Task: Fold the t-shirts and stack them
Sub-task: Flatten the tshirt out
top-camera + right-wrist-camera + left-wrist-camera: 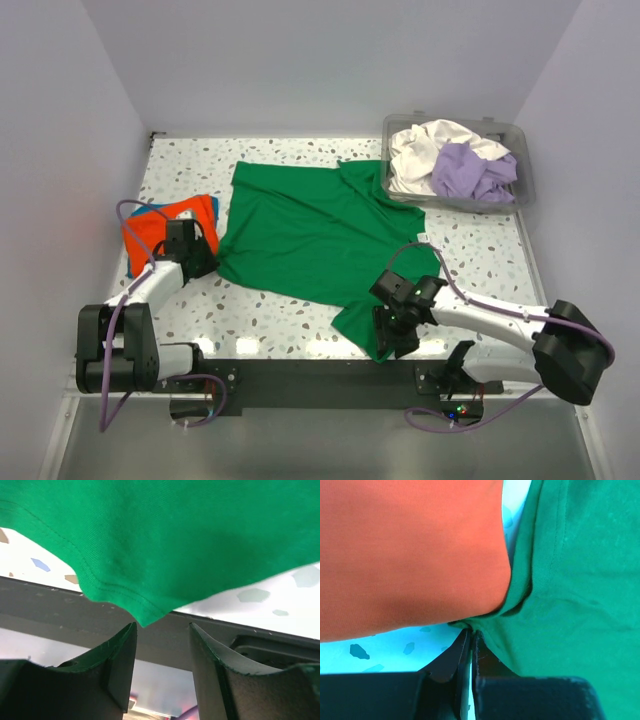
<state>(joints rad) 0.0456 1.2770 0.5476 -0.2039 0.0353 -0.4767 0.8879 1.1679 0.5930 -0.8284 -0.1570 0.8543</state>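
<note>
Across the middle of the table (260, 312), one green t-shirt (310, 225), spread mostly flat, one corner bunched toward the near edge. By the left edge, one orange t-shirt (145, 235), folded, lying on one blue t-shirt (213, 207) with only slivers of blue showing. At the far right corner, one clear bin (455, 122) holding two more: one white t-shirt (420, 150) and one lavender t-shirt (470, 170), both crumpled. Five shirts altogether, two grippers. Left gripper (203, 262) down at the green shirt's left hem, between it and the orange one; fingers (447, 667) pressed together, hem right at their tips, cannot tell whether any cloth is nipped. Right gripper (393, 338) at the bunched near corner, jaws apart, hem corner hanging just over the gap, nothing clamped between.
</note>
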